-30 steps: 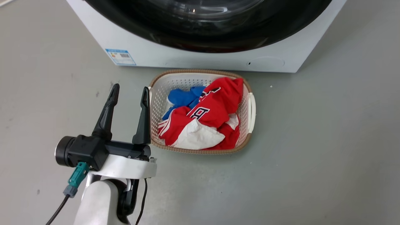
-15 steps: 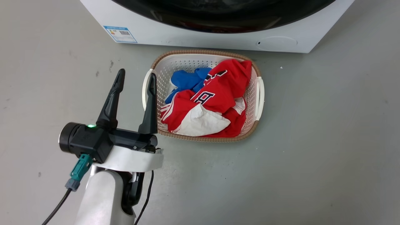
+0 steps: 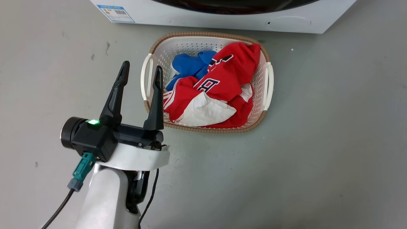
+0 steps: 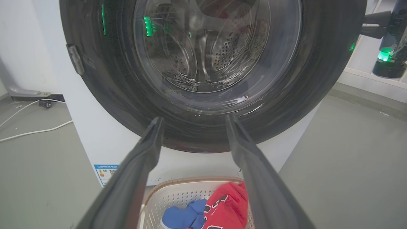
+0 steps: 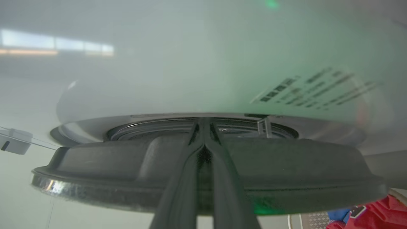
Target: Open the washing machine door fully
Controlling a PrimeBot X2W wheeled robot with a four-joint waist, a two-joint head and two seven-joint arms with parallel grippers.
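The right gripper (image 5: 203, 125) has its fingers pressed together, empty, tips tucked behind the rim of the washing machine door (image 5: 286, 171). The left gripper (image 4: 194, 120) gapes wide, empty, facing its glass. Rigid, glossy and likely slippery, the door seems best pulled by that rim.

Smooth grey floor (image 3: 334, 143) with faint dark scuffs, white wall (image 4: 12, 38) behind, white cables (image 4: 31, 131) at its foot.

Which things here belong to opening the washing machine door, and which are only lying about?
For the job: washing machine door, washing machine, right gripper at the door's edge.
Lying about: basket, red shirt and blue cloth in it, white cable on the floor.
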